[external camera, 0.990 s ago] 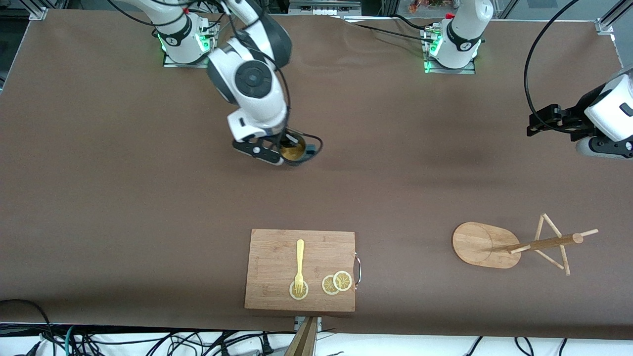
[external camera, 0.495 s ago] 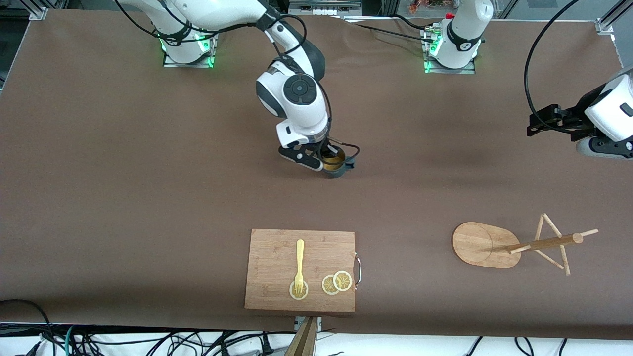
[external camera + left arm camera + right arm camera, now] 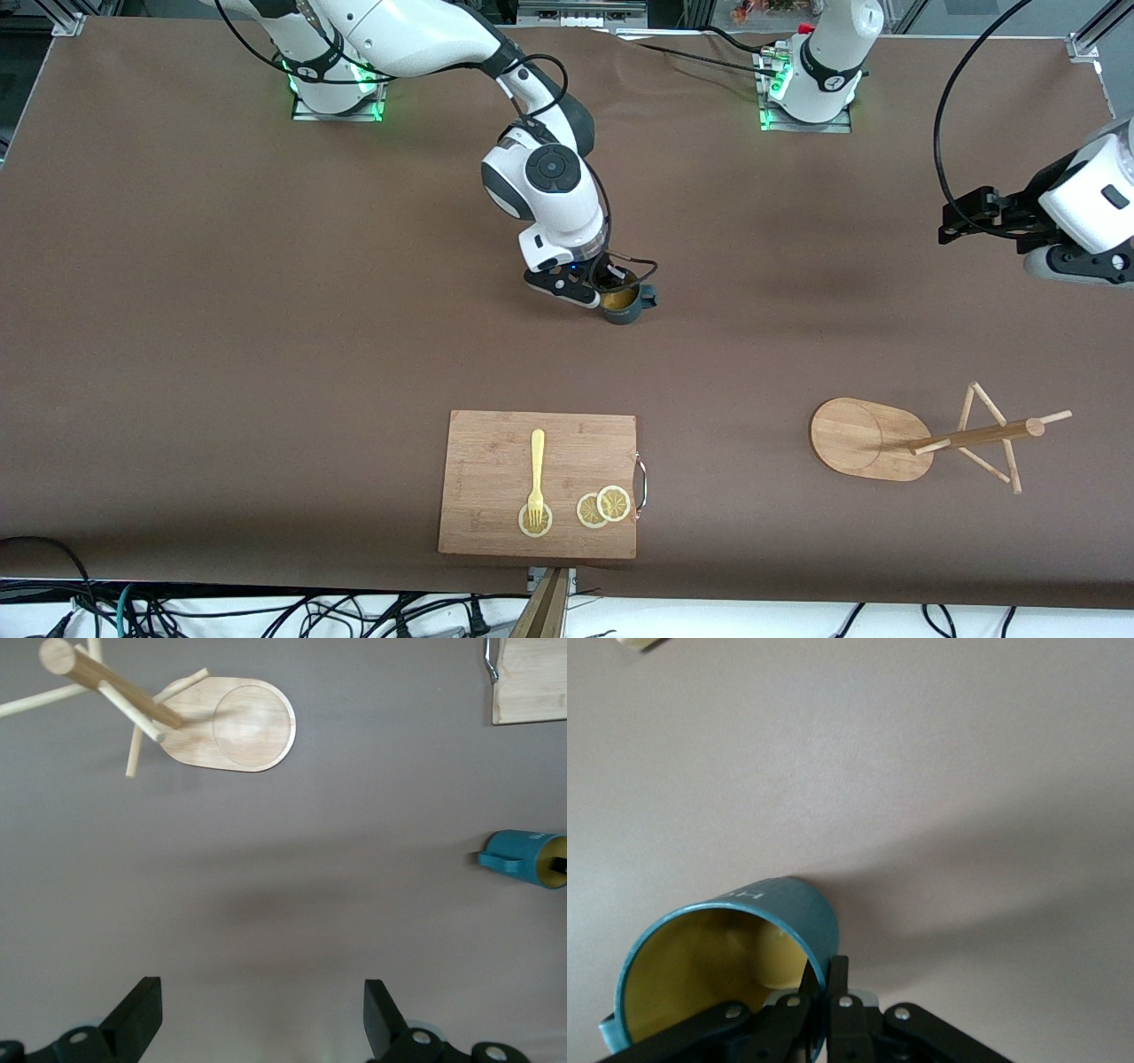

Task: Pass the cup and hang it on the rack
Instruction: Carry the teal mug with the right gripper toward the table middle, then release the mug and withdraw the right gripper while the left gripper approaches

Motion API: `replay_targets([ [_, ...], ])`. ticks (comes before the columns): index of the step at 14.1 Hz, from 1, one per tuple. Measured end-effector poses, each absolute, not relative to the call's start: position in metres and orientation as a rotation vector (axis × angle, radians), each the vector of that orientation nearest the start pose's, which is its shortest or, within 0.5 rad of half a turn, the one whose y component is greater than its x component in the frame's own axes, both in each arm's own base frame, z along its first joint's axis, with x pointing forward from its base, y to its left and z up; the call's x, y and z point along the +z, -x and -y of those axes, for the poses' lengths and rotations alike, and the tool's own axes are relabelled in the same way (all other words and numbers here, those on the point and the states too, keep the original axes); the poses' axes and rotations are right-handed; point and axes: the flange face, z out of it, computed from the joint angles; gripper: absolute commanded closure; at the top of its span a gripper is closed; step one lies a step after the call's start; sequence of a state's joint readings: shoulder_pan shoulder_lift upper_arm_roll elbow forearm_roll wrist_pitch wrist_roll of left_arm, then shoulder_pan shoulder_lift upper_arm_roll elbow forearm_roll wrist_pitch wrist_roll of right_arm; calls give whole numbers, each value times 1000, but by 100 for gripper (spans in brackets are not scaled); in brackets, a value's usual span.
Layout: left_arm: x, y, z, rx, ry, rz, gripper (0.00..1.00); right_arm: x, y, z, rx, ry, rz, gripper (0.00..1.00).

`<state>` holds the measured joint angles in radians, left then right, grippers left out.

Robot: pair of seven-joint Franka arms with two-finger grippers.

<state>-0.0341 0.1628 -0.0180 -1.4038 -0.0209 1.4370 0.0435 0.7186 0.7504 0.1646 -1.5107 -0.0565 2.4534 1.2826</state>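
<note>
Right hand (image 3: 609, 288) clamped on cup (image 3: 622, 303) rim, over table (image 3: 266, 310) middle, well apart from rack (image 3: 921, 439). Cup handle pointed toward left arm's end. Left hand (image 3: 961, 221) spread wide, empty, waiting above rack's end of table. Rack upright, pole pointing up.

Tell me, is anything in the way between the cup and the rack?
Nothing visible is. The right hand holds the cup by its rim over bare table. Only bare table lies between it and the rack. The board sits off that path. The left hand waits open.
</note>
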Motion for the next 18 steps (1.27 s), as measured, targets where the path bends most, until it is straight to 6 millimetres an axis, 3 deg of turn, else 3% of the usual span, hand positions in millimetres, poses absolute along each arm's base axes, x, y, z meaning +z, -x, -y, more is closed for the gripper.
replay_targets([
  [4,589,-591,57,229,3147,-218,0,254,-482,-558,-79,2856,-582,0],
  [6,587,-591,64,235,3143,-258,0,268,-487,-558,-97,2842,-584,0],
  [8,585,-592,68,240,3133,-410,0,290,-494,-549,-89,2879,-606,0],
  [14,550,-604,73,319,3050,-1054,0,378,-531,-476,-67,3005,-653,0],
  [18,527,-595,87,368,2988,-1641,0,425,-553,-398,-7,3194,-472,0],
])
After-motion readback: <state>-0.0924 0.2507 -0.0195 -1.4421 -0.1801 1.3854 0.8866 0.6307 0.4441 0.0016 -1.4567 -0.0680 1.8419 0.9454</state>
